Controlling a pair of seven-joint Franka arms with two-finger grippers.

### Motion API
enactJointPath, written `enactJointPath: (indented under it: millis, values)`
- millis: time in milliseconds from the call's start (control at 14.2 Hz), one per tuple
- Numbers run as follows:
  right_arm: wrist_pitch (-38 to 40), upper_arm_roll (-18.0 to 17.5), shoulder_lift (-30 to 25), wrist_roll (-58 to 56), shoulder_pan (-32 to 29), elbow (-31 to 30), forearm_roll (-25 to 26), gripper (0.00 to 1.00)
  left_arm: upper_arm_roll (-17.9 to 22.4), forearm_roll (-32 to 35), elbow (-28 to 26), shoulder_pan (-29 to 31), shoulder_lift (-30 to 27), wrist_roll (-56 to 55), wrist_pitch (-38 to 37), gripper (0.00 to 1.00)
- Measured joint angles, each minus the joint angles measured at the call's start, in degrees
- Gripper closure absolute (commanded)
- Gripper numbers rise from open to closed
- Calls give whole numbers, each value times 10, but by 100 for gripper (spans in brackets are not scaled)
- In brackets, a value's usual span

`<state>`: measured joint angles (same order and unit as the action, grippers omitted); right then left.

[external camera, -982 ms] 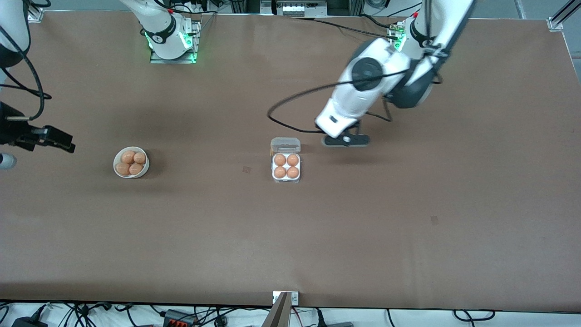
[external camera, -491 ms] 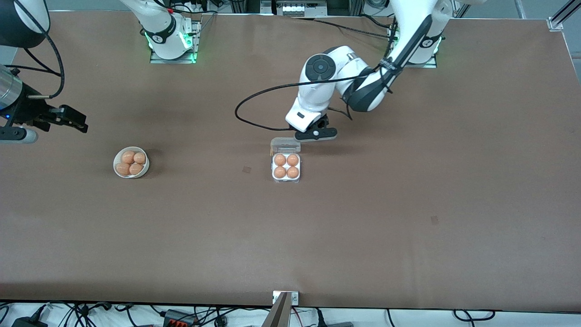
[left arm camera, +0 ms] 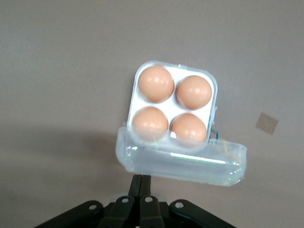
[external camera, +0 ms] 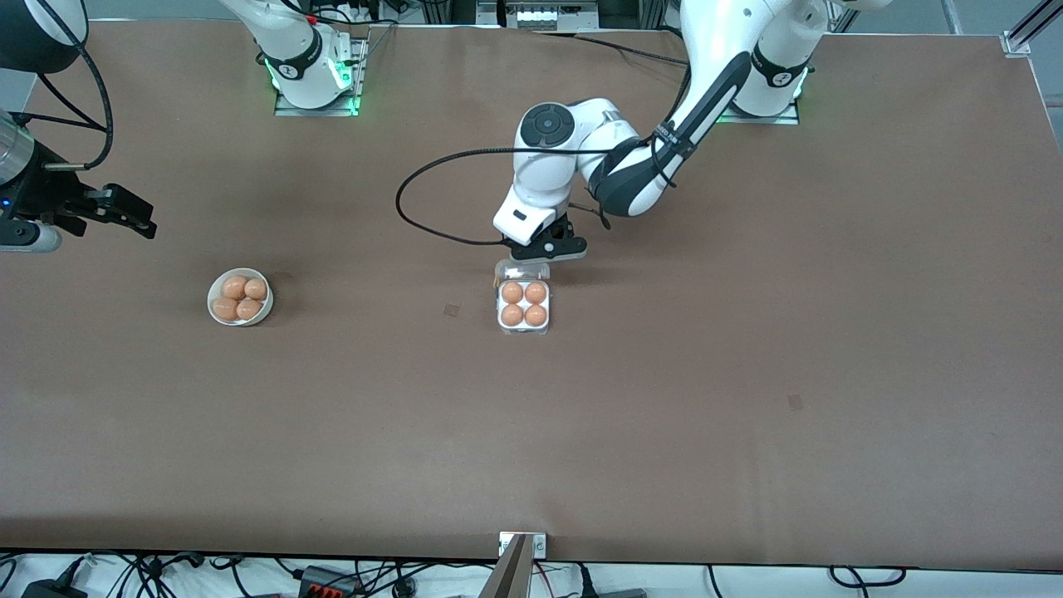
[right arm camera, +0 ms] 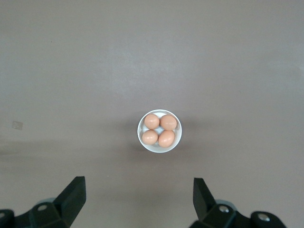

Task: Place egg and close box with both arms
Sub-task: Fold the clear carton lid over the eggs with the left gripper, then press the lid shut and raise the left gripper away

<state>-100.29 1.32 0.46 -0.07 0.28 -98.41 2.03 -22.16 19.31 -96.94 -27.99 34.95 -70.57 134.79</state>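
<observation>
The box [external camera: 524, 330] sits mid-table with its clear lid [external camera: 519, 272] open, standing on the side toward the robot bases. Every cell holds a tan-orange egg [external camera: 512, 292]. In the left wrist view the tray [left arm camera: 174, 69] and its raised lid [left arm camera: 183, 162] show clearly. My left gripper [external camera: 544, 249] is shut and empty, at the lid's free edge; its fingertips [left arm camera: 142, 178] are pressed together just short of the lid. My right gripper [external camera: 124, 212] is open and empty, up in the air at the right arm's end of the table.
A round white bowl [external camera: 213, 309] with several more eggs [external camera: 235, 287] stands toward the right arm's end of the table; it also shows in the right wrist view [right arm camera: 140, 135]. A black cable [external camera: 415, 216] loops off the left arm above the table.
The left arm has swung toward the box, bringing its shut gripper from beside the box to the lid's edge. The right gripper has shifted slightly. The box and eggs have not moved.
</observation>
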Motion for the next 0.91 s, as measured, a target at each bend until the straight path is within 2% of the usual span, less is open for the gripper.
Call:
enactJointPath:
  millis: [912]
  values:
    - [1, -3, -1, -1, 0, 16, 0, 0, 3, 2, 12, 2, 3, 0, 0, 99]
